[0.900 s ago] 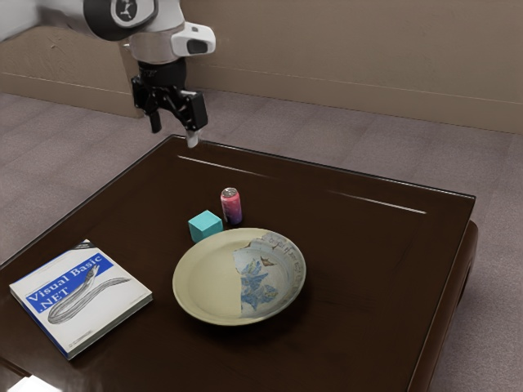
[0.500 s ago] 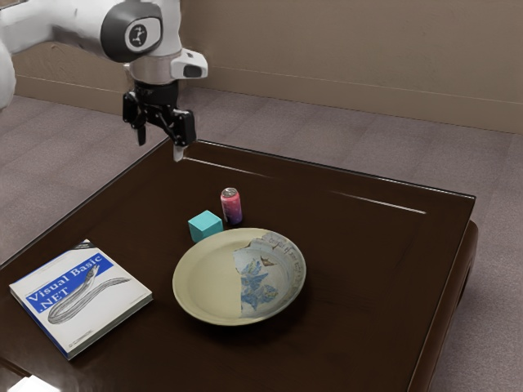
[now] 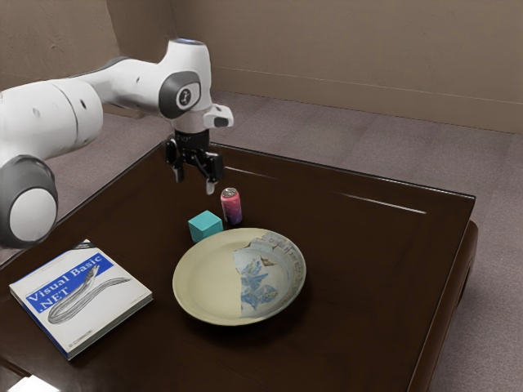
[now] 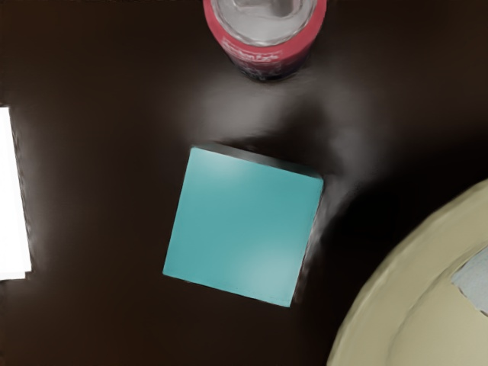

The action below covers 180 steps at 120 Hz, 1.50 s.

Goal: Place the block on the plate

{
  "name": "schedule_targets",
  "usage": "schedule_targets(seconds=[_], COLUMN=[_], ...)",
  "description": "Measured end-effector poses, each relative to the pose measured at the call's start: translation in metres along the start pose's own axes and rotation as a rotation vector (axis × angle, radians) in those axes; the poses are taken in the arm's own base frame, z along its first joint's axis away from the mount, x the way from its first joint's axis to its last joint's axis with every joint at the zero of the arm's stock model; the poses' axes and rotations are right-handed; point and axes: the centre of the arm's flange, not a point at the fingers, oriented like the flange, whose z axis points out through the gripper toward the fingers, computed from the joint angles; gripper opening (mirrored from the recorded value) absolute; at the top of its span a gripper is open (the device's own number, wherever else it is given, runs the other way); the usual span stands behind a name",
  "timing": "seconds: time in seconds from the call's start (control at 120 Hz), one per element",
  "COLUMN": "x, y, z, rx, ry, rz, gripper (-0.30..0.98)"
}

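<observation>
Arm [image 3: 135, 88] comes in from the exterior view's left, its forearm running slightly uphill twd that view's right, then the wrist drops abt. vertical, so the gripper [image 3: 194, 182] hangs pointing down over the far part of the tbl. [image 3: 359, 278], well clear of the top. Pincer's spread: two fingertips apart w/ nothing b/w them. Hand is up nr. the block & can, abt. straight above the block; the wrist view looks down on the block's top face. Round dark-ringed badge [image 3: 185, 97] on the arm's wrist has a small dark logo, no words legible. Book [image 3: 82, 306], exterior view's left, lies flat, cover up: "Visual Basic" & ".NET" in white caps/lowercase on a blue band, w/ a long eel-like fish drawn across; small print nr. its lower corner too tiny to read. Can [image 3: 232, 208], pink-red going purple, stands upright; pale lettering nr. its top rim, can't make it out. Task's block [image 3: 205, 228], teal, no label seen, sits on the tbl., just beside the plate [image 3: 192, 286] & nr. the can, a gap to each. Plate's got a blue floral pattern on one part.
</observation>
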Motion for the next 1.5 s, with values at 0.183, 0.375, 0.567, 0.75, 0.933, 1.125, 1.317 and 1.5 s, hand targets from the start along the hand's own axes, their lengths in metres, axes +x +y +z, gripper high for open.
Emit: schedule_targets(seconds=[0.183, 0.375, 0.567, 0.75, 0.933, 1.125, 1.317, 1.5], x=[0.018, 0.028, 0.035, 0.04, 0.042, 0.04, 0.019, 0.004], y=[-0.005, -0.01, -0.01, -0.004, -0.004, -0.006, -0.009, 0.009], z=[0.055, 0.103, 0.127, 0.143, 0.143, 0.133, 0.076, 0.021], rx=[-0.026, -0.042, -0.049, -0.058, -0.058, -0.051, -0.031, -0.012], ry=[-0.021, -0.026, -0.013, -0.009, -0.001, 0.014, 0.063, 0.12], rz=[0.037, 0.071, 0.101, 0.132, 0.148, 0.158, 0.164, 0.194], gripper=[0.69, 0.69, 0.69, 0.64, 0.47, 0.38, 0.37, 0.37])
